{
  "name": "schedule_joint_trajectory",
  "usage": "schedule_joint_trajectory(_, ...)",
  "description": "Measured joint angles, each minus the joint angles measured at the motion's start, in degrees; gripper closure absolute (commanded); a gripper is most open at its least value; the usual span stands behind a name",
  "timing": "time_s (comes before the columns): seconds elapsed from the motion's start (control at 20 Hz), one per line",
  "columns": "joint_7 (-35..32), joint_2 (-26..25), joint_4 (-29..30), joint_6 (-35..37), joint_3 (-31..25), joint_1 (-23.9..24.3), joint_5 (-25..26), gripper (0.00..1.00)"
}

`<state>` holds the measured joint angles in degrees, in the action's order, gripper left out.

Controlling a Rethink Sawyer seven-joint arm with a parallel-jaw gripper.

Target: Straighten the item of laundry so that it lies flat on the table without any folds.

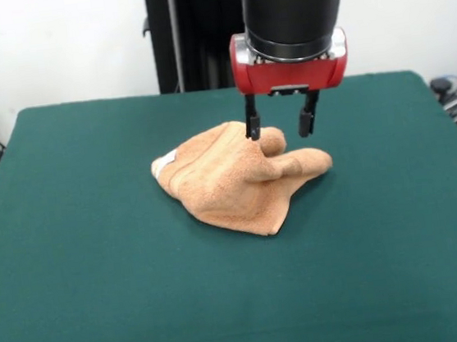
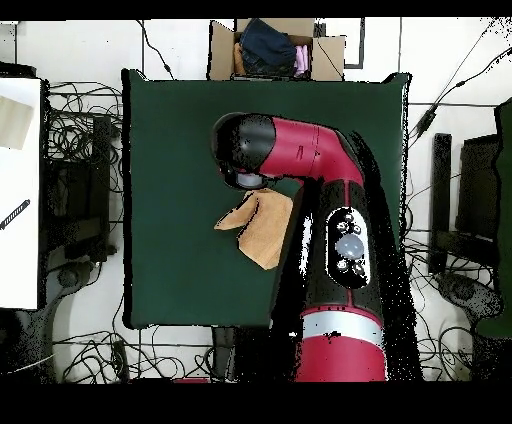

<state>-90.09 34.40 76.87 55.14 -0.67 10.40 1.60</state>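
Observation:
The item of laundry (image 1: 234,180), a peach-orange towel, lies crumpled near the middle of the green table (image 1: 82,262), with folds and a raised hump at its far right side. Its small white label (image 1: 164,163) shows at the left corner. My gripper (image 1: 281,125) hangs open well above the table and holds nothing. The left fingertip (image 1: 253,128) stands clear of the towel. In the overhead view the towel (image 2: 264,228) pokes out beside the arm's wrist (image 2: 245,148), which hides the gripper.
A cardboard box (image 2: 275,48) with clothes in it stands beyond the table's (image 2: 170,150) far edge in the overhead view. Cables and equipment lie on the floor around the table. Green cloth surrounds the towel on all sides.

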Motion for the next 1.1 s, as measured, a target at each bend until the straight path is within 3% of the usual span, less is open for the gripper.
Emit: schedule_joint_trajectory(1.1, 0.0, -0.39, 0.01, -0.12, 0.07, 1.03, 0.0, 0.0)
